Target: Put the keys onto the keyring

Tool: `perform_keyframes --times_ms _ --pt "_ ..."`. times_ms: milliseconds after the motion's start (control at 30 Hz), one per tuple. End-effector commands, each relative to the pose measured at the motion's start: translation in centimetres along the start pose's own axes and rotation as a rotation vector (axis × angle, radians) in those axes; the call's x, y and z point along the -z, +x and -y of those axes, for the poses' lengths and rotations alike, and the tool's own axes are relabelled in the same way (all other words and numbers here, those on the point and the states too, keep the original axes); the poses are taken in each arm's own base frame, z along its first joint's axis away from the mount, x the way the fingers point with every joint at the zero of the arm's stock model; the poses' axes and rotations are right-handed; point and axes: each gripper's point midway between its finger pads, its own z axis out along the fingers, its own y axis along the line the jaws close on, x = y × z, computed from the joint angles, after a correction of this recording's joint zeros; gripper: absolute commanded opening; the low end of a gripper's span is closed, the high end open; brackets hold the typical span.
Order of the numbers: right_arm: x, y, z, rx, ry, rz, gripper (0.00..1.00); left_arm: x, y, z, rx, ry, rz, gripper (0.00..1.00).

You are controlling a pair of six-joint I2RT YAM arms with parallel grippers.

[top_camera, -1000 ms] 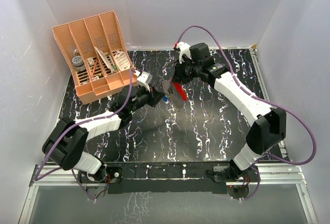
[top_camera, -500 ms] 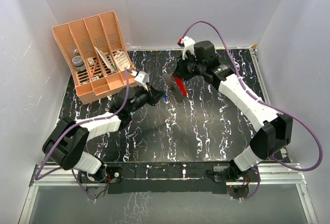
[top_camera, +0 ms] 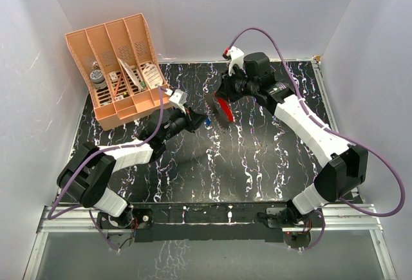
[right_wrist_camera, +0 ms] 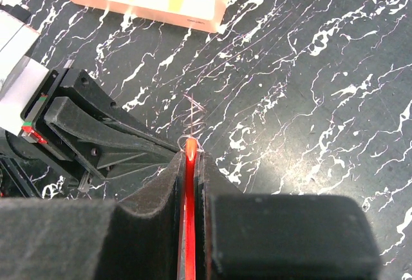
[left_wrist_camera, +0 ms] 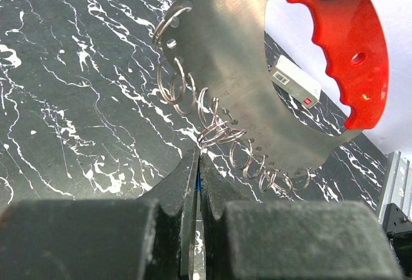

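Fingers of the left gripper are pressed together on the small key with a bright blue plastic head; in the left wrist view only a thin blue sliver shows in the slit between them. Fingers of the right gripper are clamped on the red edge of the keyring, a crescent-shaped flat silver metal plate with a curved, ridged red plastic side. A row of small silver wire split rings hangs through holes along the plate's outer edge. Both items are held above the black marble-pattern table near its middle, toward the far side. The key sits just left of the keyring, with the left fingertips directly beside the middle cluster of rings; whether the key touches a ring cannot be determined. An orange plastic slotted organizer stands tilted at the far left corner of the table, well apart from both grippers.
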Motion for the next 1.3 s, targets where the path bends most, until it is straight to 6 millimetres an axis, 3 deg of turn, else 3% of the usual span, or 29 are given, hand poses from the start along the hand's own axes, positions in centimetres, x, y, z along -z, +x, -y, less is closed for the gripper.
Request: perform_keyframes --times_ms 0,200,700,1267 --pt "1.9 -3.7 -1.4 0.058 -0.036 0.129 0.0 -0.5 -2.4 1.8 -0.03 0.077 0.068 0.0" --pt "2.2 -3.9 -1.7 0.057 -0.05 0.138 0.0 -0.5 -2.6 2.0 -0.055 0.092 0.08 0.0" --pt "1.5 -2.9 -1.6 0.022 -0.055 0.057 0.0 -0.2 -2.1 0.2 -0.195 -0.056 0.065 0.0" --pt "-0.4 -1.1 -0.5 -0.059 -0.02 -0.01 0.0 1.3 -3.5 -0.3 -0.376 -0.229 0.28 0.0"
